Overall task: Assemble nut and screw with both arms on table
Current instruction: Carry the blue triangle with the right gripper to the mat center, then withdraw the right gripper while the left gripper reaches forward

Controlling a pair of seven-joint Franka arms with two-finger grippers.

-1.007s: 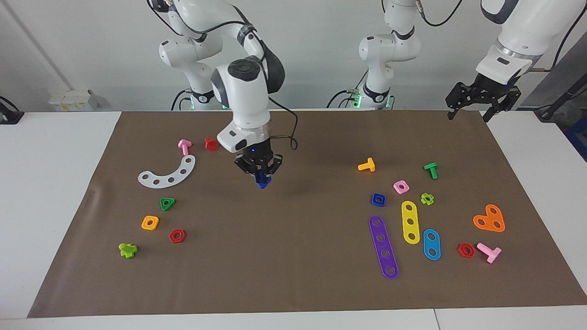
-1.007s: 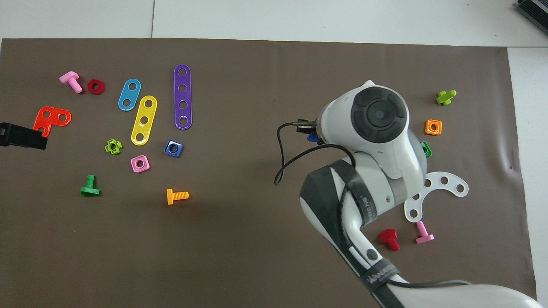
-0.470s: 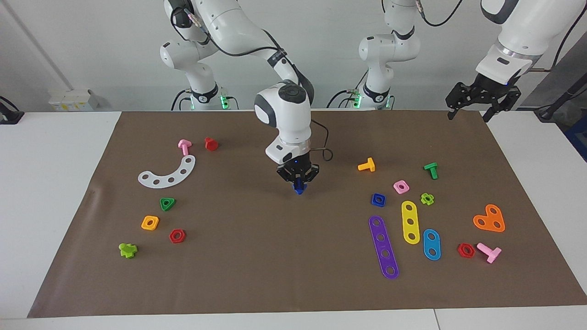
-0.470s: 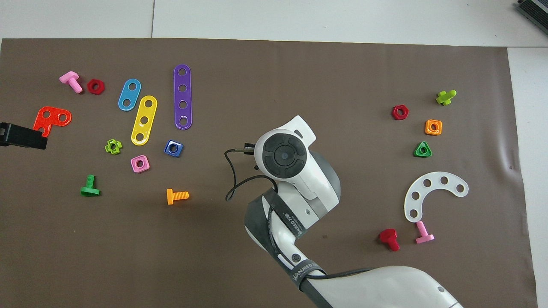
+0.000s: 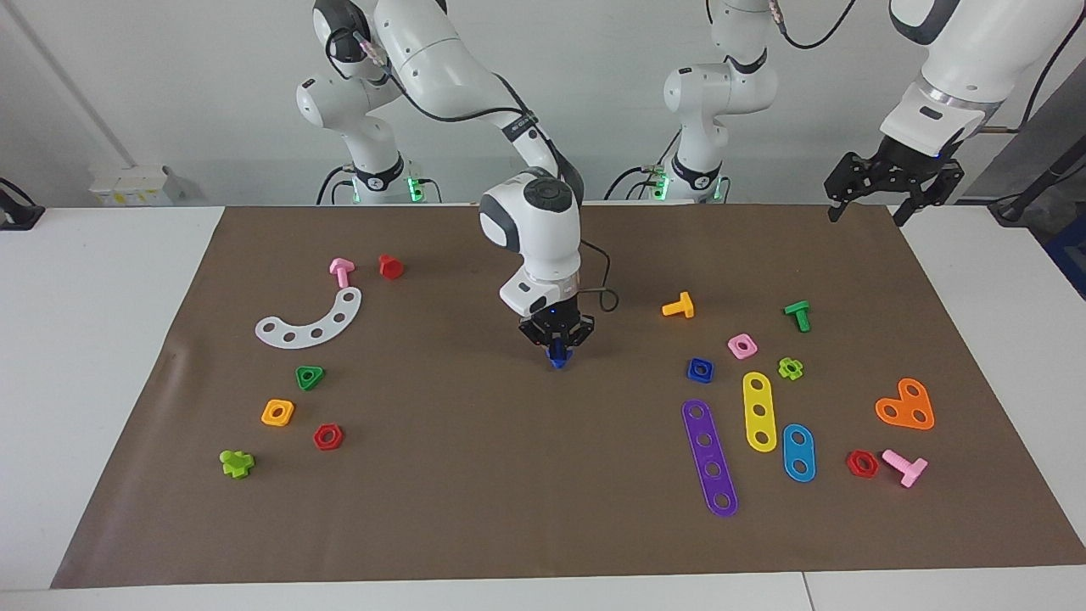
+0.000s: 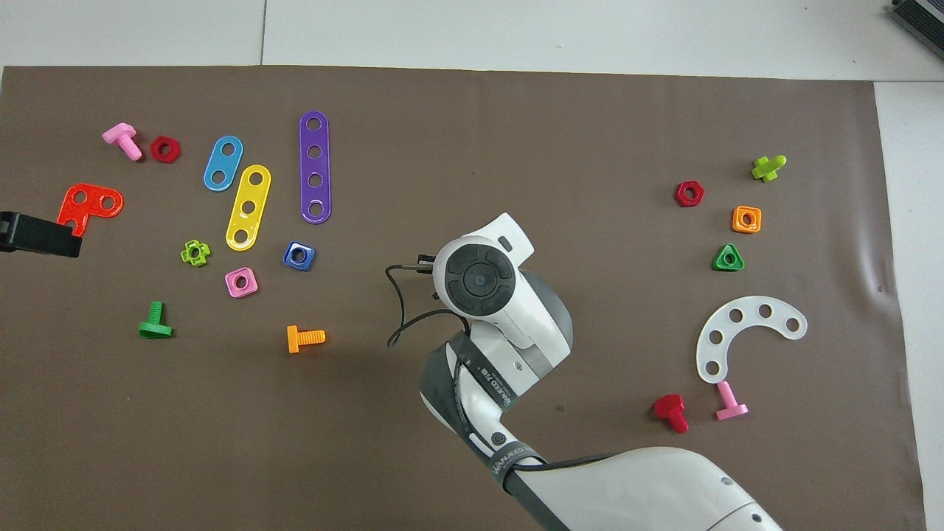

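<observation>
Screw [image 5: 556,359] sits pinched in the right gripper [image 5: 556,350] over mid-mat. Left gripper [image 5: 891,188] waits spread wide, empty, over the mat's corner; the nut [image 5: 700,369] lies beside a pink nut [image 5: 742,345].

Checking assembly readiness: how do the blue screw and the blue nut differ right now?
The screw is clamped in the right end effector, over the middle of the mat; the nut lies loose on the mat beside the pink nut. The screw hangs below the fingers; the nut lies flat, hole up. Both are dark blue plastic.
</observation>
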